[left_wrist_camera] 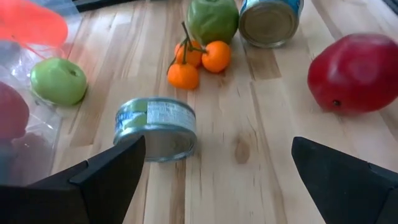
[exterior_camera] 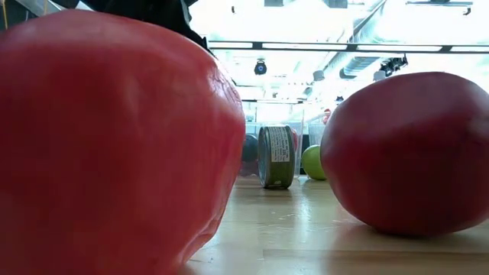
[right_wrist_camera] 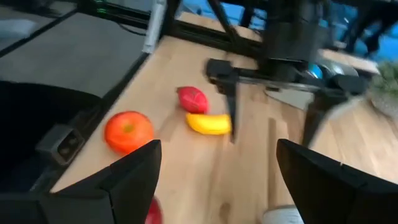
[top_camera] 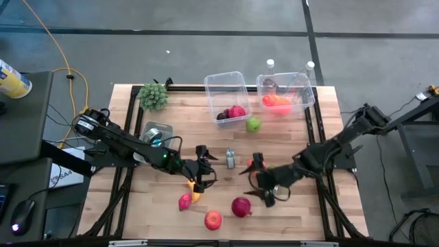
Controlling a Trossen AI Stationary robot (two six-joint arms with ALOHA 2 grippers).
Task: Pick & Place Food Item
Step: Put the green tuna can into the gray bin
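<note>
Only left wrist view shows tangerine cluster (left_wrist_camera: 198,59) beside upright tin (left_wrist_camera: 269,20).

Yellow cable (top_camera: 65,68) (off table), computer mouse (top_camera: 18,218) beside.

high: straight down, whole table (top_camera: 288,137) | low: table-level (fruit close) | wrists: forward, near

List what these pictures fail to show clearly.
- Low view: two red fruits up close block most of the table and both arms.
- High view: contents of the right clear bin blur together.
- Right wrist view: a can is cut off by the edge.
</note>
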